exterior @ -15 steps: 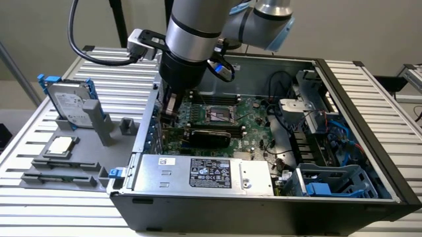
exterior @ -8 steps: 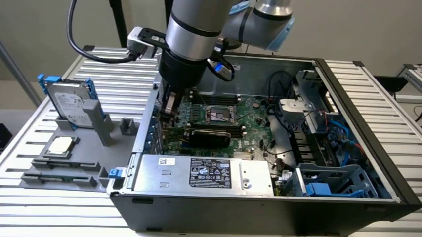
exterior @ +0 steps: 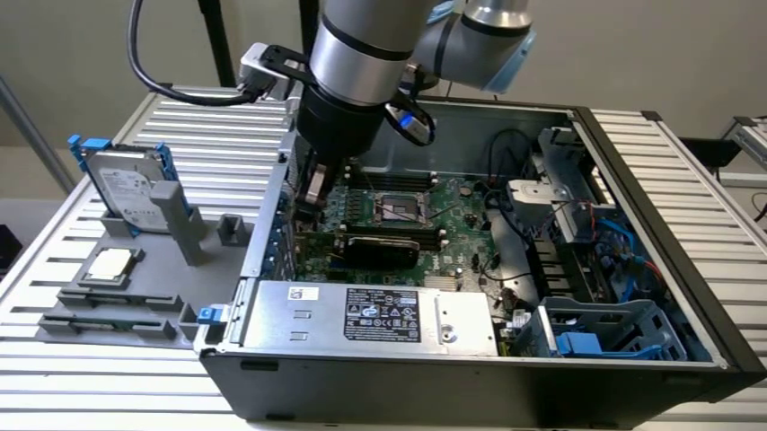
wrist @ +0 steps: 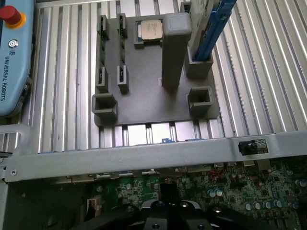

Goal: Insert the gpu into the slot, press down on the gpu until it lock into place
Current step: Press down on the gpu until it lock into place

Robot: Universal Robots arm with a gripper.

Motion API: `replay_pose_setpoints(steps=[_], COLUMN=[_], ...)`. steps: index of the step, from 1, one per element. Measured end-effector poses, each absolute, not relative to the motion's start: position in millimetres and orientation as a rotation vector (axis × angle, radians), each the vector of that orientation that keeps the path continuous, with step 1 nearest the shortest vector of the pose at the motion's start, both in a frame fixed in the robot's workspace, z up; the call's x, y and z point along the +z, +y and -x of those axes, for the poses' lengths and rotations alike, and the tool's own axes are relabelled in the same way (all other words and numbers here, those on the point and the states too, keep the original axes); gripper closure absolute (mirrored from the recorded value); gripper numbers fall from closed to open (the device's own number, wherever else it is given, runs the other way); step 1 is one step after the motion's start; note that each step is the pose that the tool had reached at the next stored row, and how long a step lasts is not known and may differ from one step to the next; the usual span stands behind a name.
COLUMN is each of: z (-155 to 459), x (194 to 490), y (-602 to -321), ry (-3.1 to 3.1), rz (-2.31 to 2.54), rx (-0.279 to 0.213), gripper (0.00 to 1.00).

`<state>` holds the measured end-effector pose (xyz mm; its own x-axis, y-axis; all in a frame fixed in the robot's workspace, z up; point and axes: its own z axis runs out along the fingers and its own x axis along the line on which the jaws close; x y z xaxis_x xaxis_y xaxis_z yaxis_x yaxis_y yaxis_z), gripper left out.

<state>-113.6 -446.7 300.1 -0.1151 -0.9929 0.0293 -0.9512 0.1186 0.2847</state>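
while the gpu [exterior: 374,246] sits on the motherboard [exterior: 462,208] (upright), the tool [wrist: 169,211] hangs shut nearby.

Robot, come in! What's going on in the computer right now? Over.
Gripper low inside the case, jaws shut, above the motherboard. Gpu standing on edge on the board, apart from the jaws. Nothing seen blocking it. Over.

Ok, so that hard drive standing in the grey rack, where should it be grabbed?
Probably by its free upper end, coming from above, fingers across the two flat faces. The hard drive stands on end, leaning a little, its lower end sunk in the rack, so only the top is clear and it would lift straight out.
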Motion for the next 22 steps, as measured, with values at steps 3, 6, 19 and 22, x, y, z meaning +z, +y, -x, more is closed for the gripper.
replay_pose_setpoints(steps=[3,6,19,22], z=[113.9,115.5,120.0,120.3], x=[299.3,297.0,293.5,293.5], y=[-448.2,-448.5,-446.4,-445.1], ry=[-2.187,-2.202,-2.257,-2.262], rz=[-1.925,-1.909,-1.85,-1.844], rx=[-0.288,-0.289,-0.295,-0.296], gripper=[0.89,0.89,0.89,0.89])
